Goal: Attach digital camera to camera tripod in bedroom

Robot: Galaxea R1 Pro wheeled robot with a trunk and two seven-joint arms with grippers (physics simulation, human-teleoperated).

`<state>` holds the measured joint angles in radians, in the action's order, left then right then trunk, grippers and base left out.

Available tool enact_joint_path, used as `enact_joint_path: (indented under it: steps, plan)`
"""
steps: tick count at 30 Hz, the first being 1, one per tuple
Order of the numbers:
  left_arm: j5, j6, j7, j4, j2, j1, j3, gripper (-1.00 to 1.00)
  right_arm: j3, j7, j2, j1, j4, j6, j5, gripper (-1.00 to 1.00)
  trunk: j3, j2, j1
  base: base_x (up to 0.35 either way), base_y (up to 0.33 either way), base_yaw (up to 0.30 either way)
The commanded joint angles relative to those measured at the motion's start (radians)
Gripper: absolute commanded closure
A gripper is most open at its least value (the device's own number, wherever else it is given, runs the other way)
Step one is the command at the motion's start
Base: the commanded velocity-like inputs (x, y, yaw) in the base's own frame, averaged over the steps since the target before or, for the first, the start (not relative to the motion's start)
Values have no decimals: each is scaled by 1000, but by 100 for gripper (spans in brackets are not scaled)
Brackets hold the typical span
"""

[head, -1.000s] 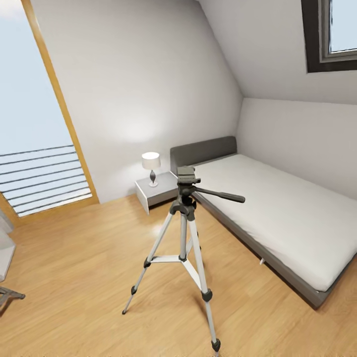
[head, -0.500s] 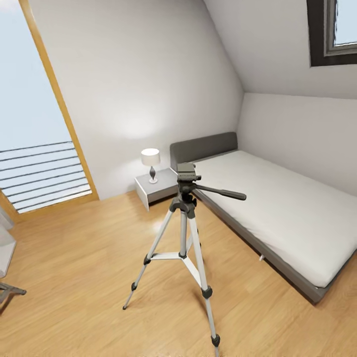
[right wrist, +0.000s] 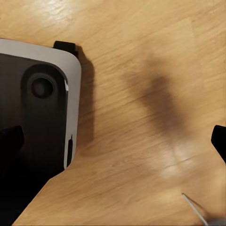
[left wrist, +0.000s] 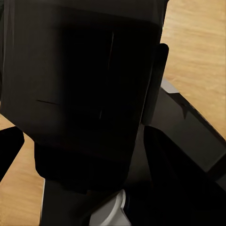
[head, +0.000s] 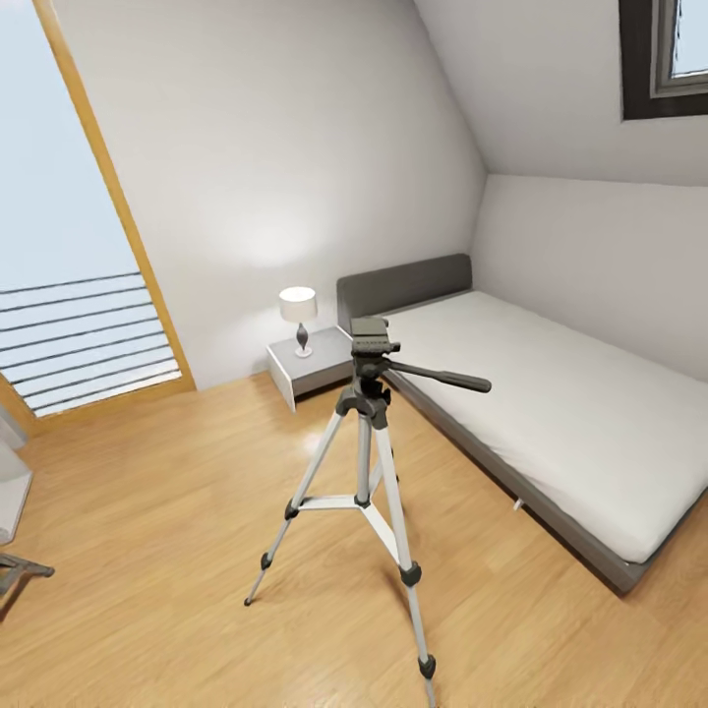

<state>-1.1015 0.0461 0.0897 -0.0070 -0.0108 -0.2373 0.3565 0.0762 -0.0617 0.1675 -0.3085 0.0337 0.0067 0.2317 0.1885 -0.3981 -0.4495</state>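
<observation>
Right gripper [right wrist: 113,141]: fingertips at opposite edges of its wrist view, spread wide, nothing between, wood floor [right wrist: 141,70] below. Left gripper: dark shapes crowd its wrist view; cannot tell its state. Tripod [head: 369,462] stands upright on the floor mid-room, near the bed [head: 551,413], handle pointing toward the mattress. Nightstand [head: 310,369] with lamp [head: 298,317] behind it.

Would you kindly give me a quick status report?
Camera tripod upright on floor beside bed, head bare. Right claw open, left claw state unreadable. Path ahead open.

Silver metal tripod legs [head: 379,492], glossy wood floor [head: 157,511]
</observation>
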Motion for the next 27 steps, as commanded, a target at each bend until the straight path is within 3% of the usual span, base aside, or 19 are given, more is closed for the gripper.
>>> enact_joint_path:
  steps: [1, 19, 27]
  plan:
    - [-5, 1, 2, -1, 0, 0, 9, 100, 8, -1, 0, -1, 2, 4, 9, -100, 2, -2, 0, 0, 0, 0]
    - [-6, 1, 2, -1, 0, 0, 9, 100, 9, 7, 10, -1, -7, -2, 13, -100, 4, -2, 0, 0, 0, 0]
    - [-3, 3, -2, -20, -9, 0, 9, 100, 8, 12, -1, 0, -61, -13, 23, -100, 4, -2, 0, 0, 0, 0]
